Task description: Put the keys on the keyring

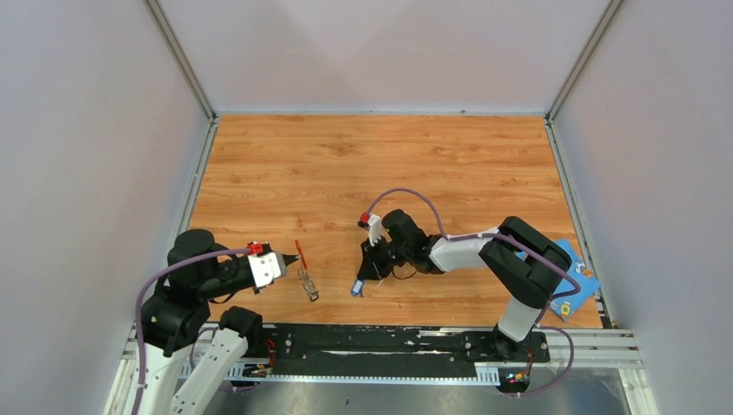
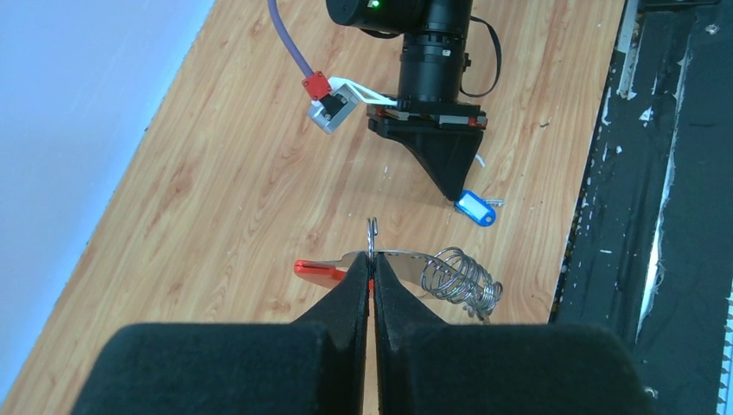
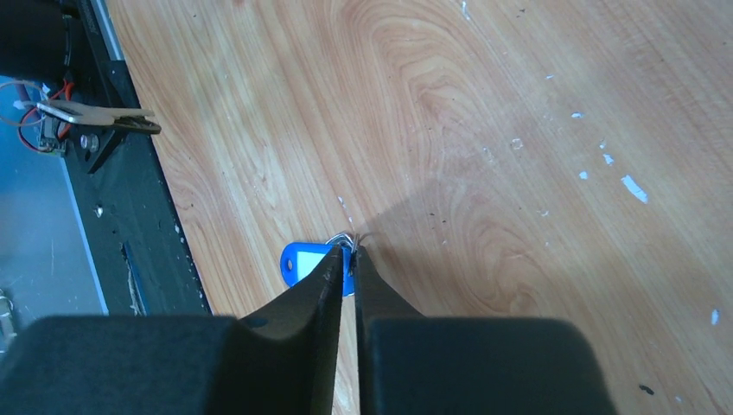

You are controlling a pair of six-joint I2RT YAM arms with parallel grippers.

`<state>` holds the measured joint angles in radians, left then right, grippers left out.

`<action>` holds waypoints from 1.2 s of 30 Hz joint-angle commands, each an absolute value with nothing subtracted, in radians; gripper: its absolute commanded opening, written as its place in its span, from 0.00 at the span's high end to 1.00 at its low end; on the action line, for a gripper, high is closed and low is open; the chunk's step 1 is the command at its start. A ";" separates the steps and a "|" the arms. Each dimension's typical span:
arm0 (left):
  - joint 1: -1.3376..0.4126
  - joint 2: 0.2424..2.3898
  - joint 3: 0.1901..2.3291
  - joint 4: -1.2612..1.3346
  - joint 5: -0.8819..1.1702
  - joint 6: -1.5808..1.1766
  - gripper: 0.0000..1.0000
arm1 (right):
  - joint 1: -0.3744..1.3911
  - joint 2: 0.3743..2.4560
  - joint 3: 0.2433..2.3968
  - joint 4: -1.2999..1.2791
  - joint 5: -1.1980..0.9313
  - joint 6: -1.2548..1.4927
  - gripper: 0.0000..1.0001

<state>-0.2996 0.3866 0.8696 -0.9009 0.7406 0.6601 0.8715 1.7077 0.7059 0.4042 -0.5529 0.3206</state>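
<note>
We are at the pick-up step of threading keys onto a keyring, on a wooden table (image 1: 346, 164) with a robot arm at each near corner. The left claw (image 2: 372, 275) is pressed together on the keyring (image 2: 462, 281), pinching its thin wire. The red loop sticks out to one side of the tips and a coil of grey metal pieces to the other, high above the wood near the front edge. To its right, the right claw (image 3: 347, 255) points down at the blue key (image 3: 302, 262), which lies flat near the front edge. The tips are drawn almost together, pinching the small wire ring beside the blue head. We cannot find the black-headed key in any view. Next, we judge, the right claw must lift the key cleanly and carry it across to the keyring. There it must line up the tiny ring with the wire's open end, which calls for fine aim from both arms. The key's white label window looks blank, and no brand or writing is readable anywhere.
</note>
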 commanded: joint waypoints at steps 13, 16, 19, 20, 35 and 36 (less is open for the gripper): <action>-0.296 0.379 0.876 -0.892 0.733 0.671 1.00 | 0.892 1.609 0.699 0.347 -0.512 0.270 1.00; -0.296 0.400 0.879 -0.891 0.743 0.636 1.00 | 0.904 1.478 0.693 0.306 -0.507 0.234 1.00; -0.296 0.438 0.880 -0.891 0.753 0.587 1.00 | 0.931 1.342 0.707 0.239 -0.483 0.202 1.00; -0.296 0.449 0.880 -0.891 0.753 0.574 1.00 | 0.945 1.303 0.720 0.208 -0.471 0.191 1.00; -0.296 0.506 0.907 -0.890 0.780 0.456 1.00 | 1.227 1.237 1.141 -0.145 -0.190 0.099 1.00; -0.296 0.505 0.909 -0.890 0.782 0.446 1.00 | 1.238 1.245 1.164 -0.144 -0.174 0.101 1.00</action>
<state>-0.2996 0.4984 0.8707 -0.9005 0.7570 0.5171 1.1915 1.2095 1.0866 -0.0620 -0.2802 0.1280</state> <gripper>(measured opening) 0.006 0.005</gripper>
